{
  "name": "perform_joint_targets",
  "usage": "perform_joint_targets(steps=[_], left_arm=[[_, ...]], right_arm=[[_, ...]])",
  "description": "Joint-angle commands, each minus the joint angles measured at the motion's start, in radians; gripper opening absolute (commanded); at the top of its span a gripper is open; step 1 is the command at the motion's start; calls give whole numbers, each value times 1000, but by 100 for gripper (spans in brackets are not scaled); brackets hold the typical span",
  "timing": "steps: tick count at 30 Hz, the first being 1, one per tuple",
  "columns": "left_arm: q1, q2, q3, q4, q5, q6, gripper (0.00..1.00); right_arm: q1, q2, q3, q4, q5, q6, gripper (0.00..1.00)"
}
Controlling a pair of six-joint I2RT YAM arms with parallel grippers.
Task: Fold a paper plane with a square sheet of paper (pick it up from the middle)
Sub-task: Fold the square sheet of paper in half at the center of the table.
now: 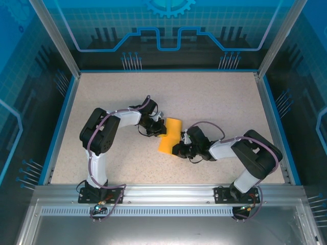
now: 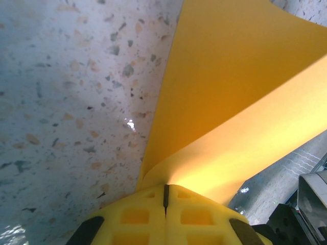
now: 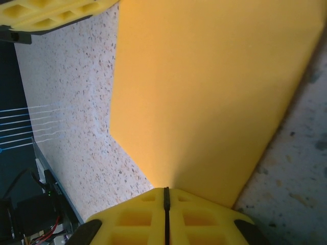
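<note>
Speckled table [image 1: 219, 102] below everything. Sits at its middle, between both arms: orange-yellow square sheet of paper [image 1: 169, 133], bent over in a loose curl. Pinched at its left edge by left gripper [image 1: 157, 129], jaws fully closed on it; pinched at its near right edge by right gripper [image 1: 179, 148], likewise clamped tight

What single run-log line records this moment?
left gripper: shut on square sheet of paper | right gripper: shut on same sheet | sheet: curved between them

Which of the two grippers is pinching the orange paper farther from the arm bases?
The left gripper, shut on the square sheet of paper at its far left edge; the right gripper pinches its near edge.
</note>
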Motion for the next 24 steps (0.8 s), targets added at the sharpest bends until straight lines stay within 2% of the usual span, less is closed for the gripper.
perform_joint_targets(steps=[1, 9, 14, 20, 24], left_arm=[[-12, 65, -18, -87, -95, 27, 0], [-12, 64, -18, -87, -94, 29, 0], [-12, 64, -18, -90, -94, 32, 0], [-12, 62, -19, -92, -95, 33, 0], [-12, 65, -21, -90, -95, 31, 0]], right_arm=[[27, -24, 28, -56, 10, -11, 8], [39, 65, 40, -121, 27, -13, 4], [20, 16, 53, -122, 16, -15, 3], [-99, -112, 96, -177, 13, -68, 5], [-180, -53, 137, -134, -46, -103, 5]])
